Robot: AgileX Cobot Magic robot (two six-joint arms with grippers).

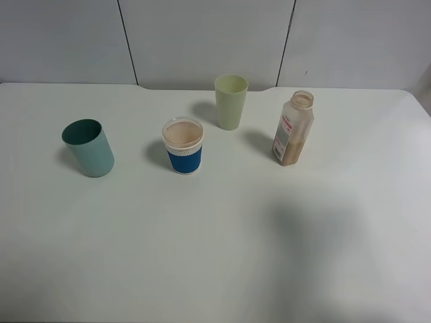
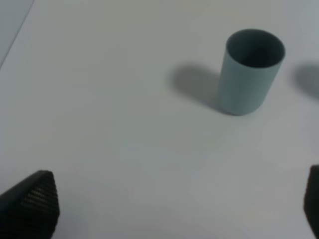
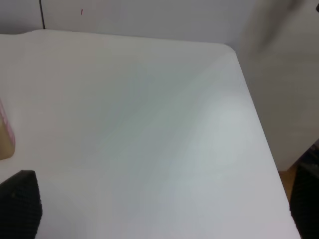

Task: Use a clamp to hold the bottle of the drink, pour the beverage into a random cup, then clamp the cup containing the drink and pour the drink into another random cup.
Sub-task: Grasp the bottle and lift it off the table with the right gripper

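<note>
The bottle (image 1: 293, 129) stands upright and uncapped at the right of the table, with tan-brown drink (image 1: 291, 154) in its lower part. The short blue-banded cup (image 1: 183, 147) stands mid-table, and its inside looks pale tan. Behind it is the pale green tumbler (image 1: 231, 101). Neither arm shows in the high view. My left gripper (image 2: 179, 199) is open above bare table, with only its dark fingertips (image 2: 35, 199) in view. My right gripper (image 3: 167, 199) is also open, and a sliver of the bottle (image 3: 5, 139) sits at the frame's edge.
A dark teal cup (image 1: 89, 148) stands at the left, and the left wrist view shows it ahead of the open fingers (image 2: 249, 72). The white table (image 1: 222, 249) ends at a grey panelled wall at the back. Its right edge (image 3: 259, 129) shows in the right wrist view.
</note>
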